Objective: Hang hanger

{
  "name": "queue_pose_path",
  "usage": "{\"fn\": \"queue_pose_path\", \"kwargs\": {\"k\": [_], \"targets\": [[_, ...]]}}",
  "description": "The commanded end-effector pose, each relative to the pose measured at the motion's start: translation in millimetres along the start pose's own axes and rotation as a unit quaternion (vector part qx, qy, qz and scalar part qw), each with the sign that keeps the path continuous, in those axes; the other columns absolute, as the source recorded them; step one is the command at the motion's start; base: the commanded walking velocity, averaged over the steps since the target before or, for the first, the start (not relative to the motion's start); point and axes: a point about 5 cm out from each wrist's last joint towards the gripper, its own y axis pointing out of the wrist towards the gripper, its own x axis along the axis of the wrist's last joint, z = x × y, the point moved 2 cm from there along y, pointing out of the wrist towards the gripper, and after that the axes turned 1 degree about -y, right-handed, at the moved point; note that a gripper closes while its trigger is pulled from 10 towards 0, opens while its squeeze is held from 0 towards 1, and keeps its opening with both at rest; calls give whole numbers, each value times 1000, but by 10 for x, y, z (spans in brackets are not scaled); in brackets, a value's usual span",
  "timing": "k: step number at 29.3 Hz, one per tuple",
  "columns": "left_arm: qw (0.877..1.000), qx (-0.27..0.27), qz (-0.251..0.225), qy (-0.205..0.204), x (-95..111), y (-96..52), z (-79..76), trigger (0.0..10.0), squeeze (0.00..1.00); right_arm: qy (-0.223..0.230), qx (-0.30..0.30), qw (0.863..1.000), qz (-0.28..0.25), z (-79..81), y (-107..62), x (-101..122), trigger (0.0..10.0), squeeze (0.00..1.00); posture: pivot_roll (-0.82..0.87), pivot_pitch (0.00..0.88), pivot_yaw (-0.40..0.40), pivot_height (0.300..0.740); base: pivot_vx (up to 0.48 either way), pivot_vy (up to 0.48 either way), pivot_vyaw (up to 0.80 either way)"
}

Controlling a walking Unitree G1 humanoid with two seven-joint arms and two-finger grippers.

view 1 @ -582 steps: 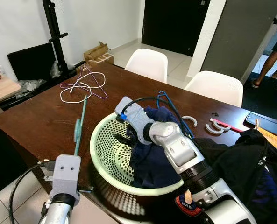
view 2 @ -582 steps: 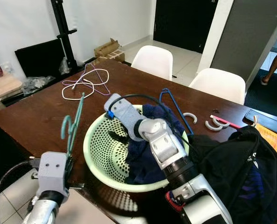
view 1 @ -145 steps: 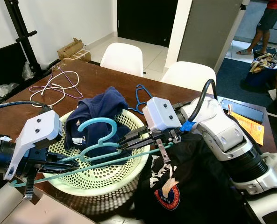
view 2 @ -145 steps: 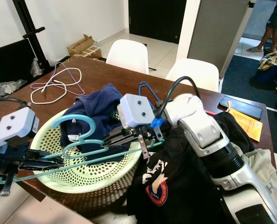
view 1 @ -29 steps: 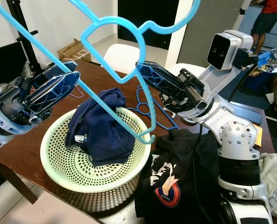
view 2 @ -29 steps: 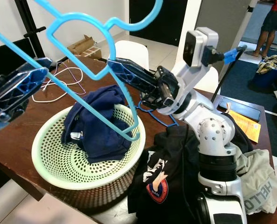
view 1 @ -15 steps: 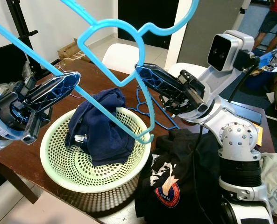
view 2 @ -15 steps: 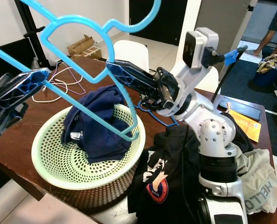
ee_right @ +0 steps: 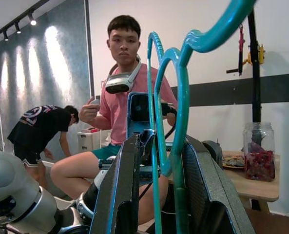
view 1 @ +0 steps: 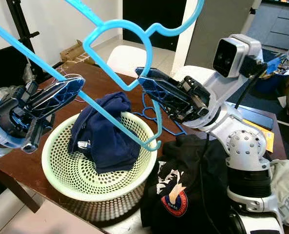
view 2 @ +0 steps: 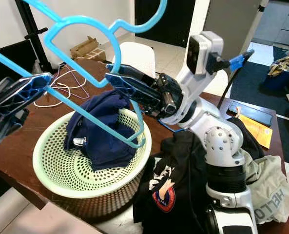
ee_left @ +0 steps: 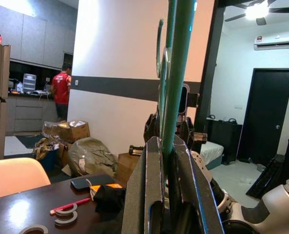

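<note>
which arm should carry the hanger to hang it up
Probably right. The right end effector grips the hanger just under its hook, steering it; the left end effector holds only the lower bar.

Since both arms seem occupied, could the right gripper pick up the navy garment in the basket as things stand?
Probably not: the right gripper is raised above the basket, shut on the blue hanger, as is the left gripper. The navy garment lies uncovered below.

A light blue hanger [view 1: 134, 58] is seen above a pale green perforated basket [view 1: 66, 175] in which navy blue clothing [view 1: 103, 136] lies. The table [view 1: 17, 151] is dark brown, and the black shirt [view 1: 183, 195] on it bears a red, white and orange emblem. The chairs [view 1: 129, 58] are white, and the grippers' fingers [view 1: 159, 90] are black with a blue sheen.
</note>
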Motion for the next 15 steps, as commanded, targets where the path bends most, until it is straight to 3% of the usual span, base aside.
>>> {"fn": "queue_pose_path", "kwargs": {"k": [1,4,5,6,7,9,10,11,12,15], "targets": [[1000,-11,5,1,-3,26,-47,0,0,2,13,1000,1,39,25,4,10000,0,163,0,-57,740,0,0,0],[1000,-12,6,0,-13,29,-48,0,0,3,18,1000,-1,52,34,11,9843,0,161,0,-56,740,0,0,0],[1000,-12,6,-1,-17,31,-48,0,0,3,21,1000,-3,58,38,16,8902,0,161,0,-56,740,0,0,0],[1000,-12,6,-1,-17,31,-48,0,0,3,21,1000,-3,58,38,16,8902,0,161,0,-56,740,0,0,0],[1000,-12,5,-1,-22,32,-48,0,0,4,23,1000,-4,63,44,19,6157,0,159,0,-57,740,0,0,0],[1000,-12,5,-2,-25,33,-48,0,0,4,25,1000,-4,67,47,21,6157,0,159,0,-57,740,0,0,0],[1000,-12,5,-3,-35,33,-45,0,0,3,26,1000,-4,70,57,22,2392,0,157,0,-56,740,0,0,0],[1000,-12,5,-3,-35,33,-45,0,0,3,26,1000,-4,70,57,22,2392,0,157,0,-56,740,0,0,0],[1000,-12,4,-4,-42,33,-43,0,0,3,27,1000,-4,73,67,21,275,0,156,0,-56,740,0,0,0],[1000,-10,6,-9,-78,31,-34,0,0,3,28,1000,-4,76,81,18,0,0,155,0,-56,740,0,0,0]]}}
